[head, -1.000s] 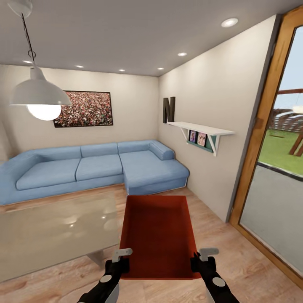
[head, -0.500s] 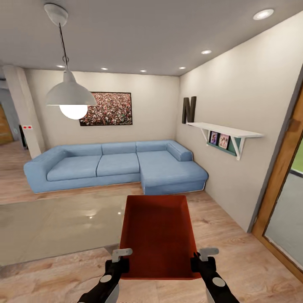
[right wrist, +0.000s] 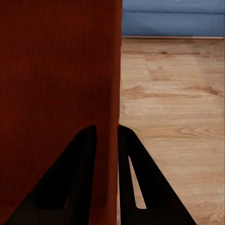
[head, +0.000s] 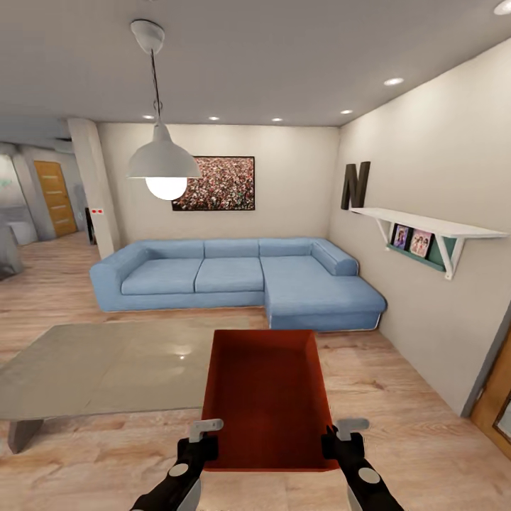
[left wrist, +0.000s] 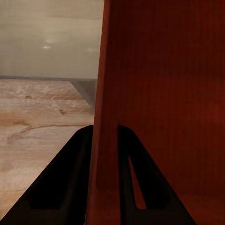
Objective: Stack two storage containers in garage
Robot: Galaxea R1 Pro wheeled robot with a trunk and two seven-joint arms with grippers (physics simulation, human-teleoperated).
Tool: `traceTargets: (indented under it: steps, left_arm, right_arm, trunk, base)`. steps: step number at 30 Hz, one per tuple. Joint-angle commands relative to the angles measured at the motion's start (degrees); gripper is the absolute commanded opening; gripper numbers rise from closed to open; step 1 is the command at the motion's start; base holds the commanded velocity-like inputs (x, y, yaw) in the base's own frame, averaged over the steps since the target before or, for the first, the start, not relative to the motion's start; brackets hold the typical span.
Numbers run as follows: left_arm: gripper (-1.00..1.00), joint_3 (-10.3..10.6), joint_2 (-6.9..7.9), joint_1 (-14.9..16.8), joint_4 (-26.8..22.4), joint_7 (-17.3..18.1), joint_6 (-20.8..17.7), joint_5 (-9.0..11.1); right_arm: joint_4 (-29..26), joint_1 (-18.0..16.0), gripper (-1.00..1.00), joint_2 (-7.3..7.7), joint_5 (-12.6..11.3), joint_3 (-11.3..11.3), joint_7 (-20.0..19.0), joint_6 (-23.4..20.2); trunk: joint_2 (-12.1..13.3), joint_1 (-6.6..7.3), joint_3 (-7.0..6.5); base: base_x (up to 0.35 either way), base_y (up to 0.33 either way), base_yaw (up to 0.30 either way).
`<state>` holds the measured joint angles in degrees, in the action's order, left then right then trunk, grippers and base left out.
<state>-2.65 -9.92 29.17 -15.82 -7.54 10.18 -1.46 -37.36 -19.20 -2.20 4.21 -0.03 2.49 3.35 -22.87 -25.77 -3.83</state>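
Both arms reach forward and low, carrying one storage container (head: 268, 397) level between them. The left tool (left wrist: 105, 154) is clamped on its left wall, the right tool (right wrist: 107, 154) on its right wall. A dark letter "N" (head: 355, 185) hangs on the right wall. Open plank floor (head: 411, 419) lies right; the glass coffee table (head: 106, 365) left.

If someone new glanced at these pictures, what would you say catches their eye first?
The orange-red storage container held low and centre, its side walls pinched by the left claw and right claw. Behind it, the blue sofa runs along the far wall, and a white pendant lamp hangs above the grey coffee table at left.
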Motion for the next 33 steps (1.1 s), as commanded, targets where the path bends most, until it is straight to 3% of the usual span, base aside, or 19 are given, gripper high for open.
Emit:
traceTargets:
  steps: [1,16,33]
  left_arm:
    - [-1.0,-0.1,-0.08,0.09,-0.97,-0.29,0.12,-0.56]
    - [-1.0,-0.08,-0.08,0.1,-0.97,-0.29,0.1,-0.56]
    - [-1.0,-0.07,-0.08,0.06,-0.97,-0.29,-0.06,-0.56]
  right_arm:
    - [0.19,0.04,-1.0,-0.03,0.16,0.56,-0.15,0.08]
    - [0.18,0.04,-1.0,-0.06,0.09,0.56,-0.13,0.08]
    - [0.22,0.04,-1.0,-0.08,0.09,0.56,-0.12,0.08]
  trunk:
    - [-0.05,-0.02,0.03]
    - [-0.05,-0.02,0.03]
    - [-0.05,-0.02,0.03]
  base:
    - [0.0,0.0,0.3]
    - [0.011,0.01,0.3]
    - [0.23,0.225,0.3]
